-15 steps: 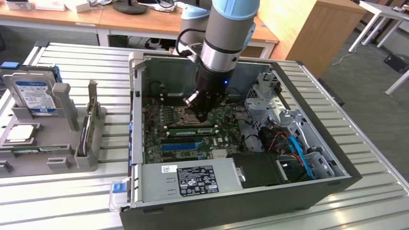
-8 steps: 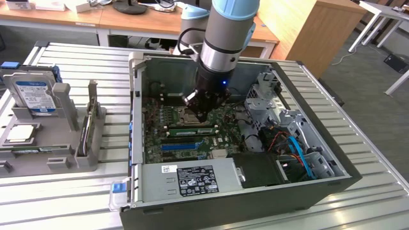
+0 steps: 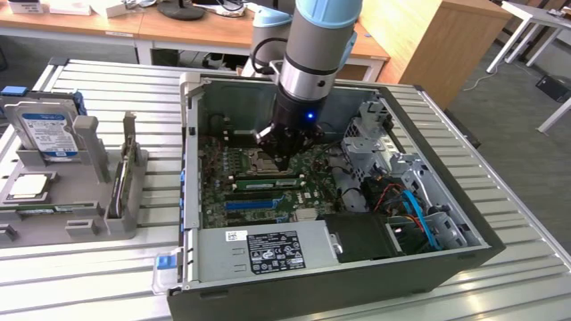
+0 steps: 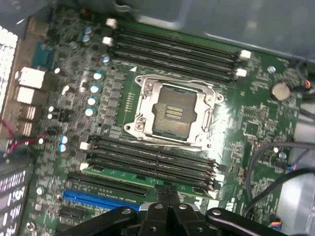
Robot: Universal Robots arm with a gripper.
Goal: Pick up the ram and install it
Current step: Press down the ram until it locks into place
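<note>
Black two-finger gripper [image 4: 167, 196], jaws closed, hovering above long green ram stick [image 4: 147, 178] in its motherboard slot; seating step, calling for even downward force.

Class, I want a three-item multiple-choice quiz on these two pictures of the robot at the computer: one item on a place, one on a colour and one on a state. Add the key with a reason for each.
1. Where is the gripper?
A. outside the case
B. inside the open computer case, just over the motherboard
C. raised high above the case

2. What colour is the long slot beside the black slots?
A. red
B. yellow
C. blue

3. How do the jaws stand?
A. shut together
B. wide apart
C. clamped on a screwdriver

Key:
1. B: in the exterior view the arm reaches down between the case walls to the board.
2. C: the wrist view shows it bright blue.
3. A: in the wrist view the two fingers meet with no gap.
</note>
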